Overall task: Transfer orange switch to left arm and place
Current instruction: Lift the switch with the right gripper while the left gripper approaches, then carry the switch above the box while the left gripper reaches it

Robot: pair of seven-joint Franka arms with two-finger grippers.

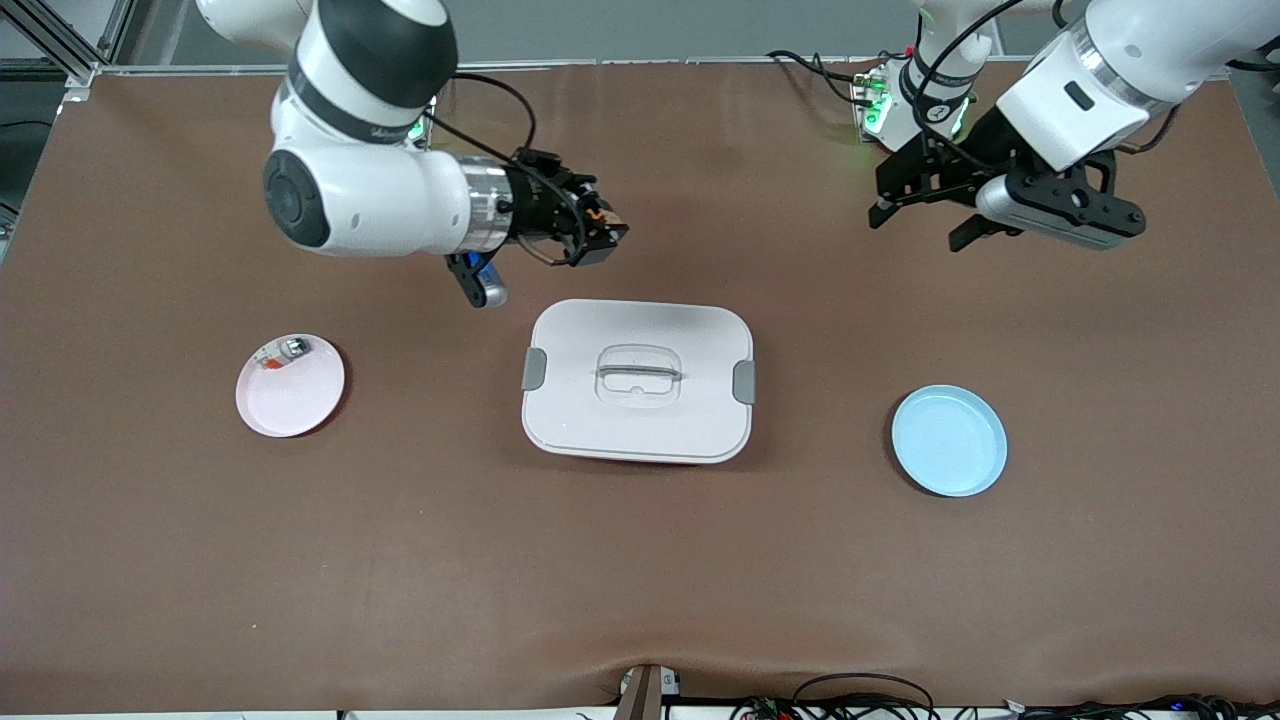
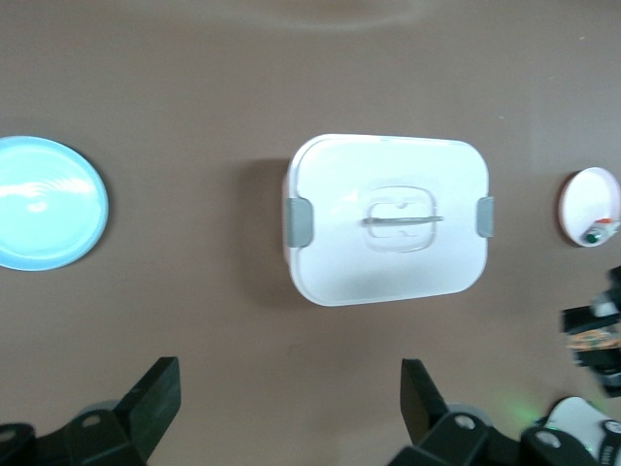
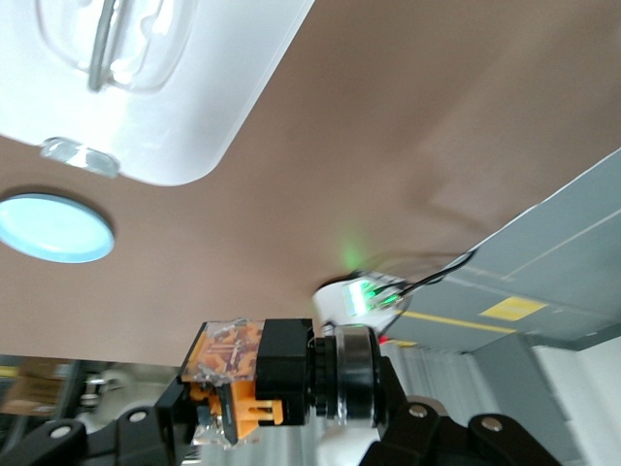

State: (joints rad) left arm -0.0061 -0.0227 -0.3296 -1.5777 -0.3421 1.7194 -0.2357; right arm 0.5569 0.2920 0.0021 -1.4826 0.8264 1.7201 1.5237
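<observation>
A pink plate [image 1: 290,387] sits on the brown surface [image 1: 640,560] toward the right arm's end. A small silver-and-green part [image 1: 285,351] with a red bit lies in it, close to the rim.

The right arm's tool [image 1: 598,228] is up in the air over the bare surface, just beside the edge of the box [image 1: 638,380] that is farther from the front camera. Its fingers are clamped on the orange switch [image 3: 233,381].

The white box sits in the middle with its lid on and a grey latch on each end. There is wide open surface all around it.

A blue plate [image 1: 949,441] sits toward the left arm's end.

The left arm's tool [image 1: 925,215] hangs over the bare surface near the left arm's base. Its fingers [image 2: 155,393] are wide apart and hold nothing.
</observation>
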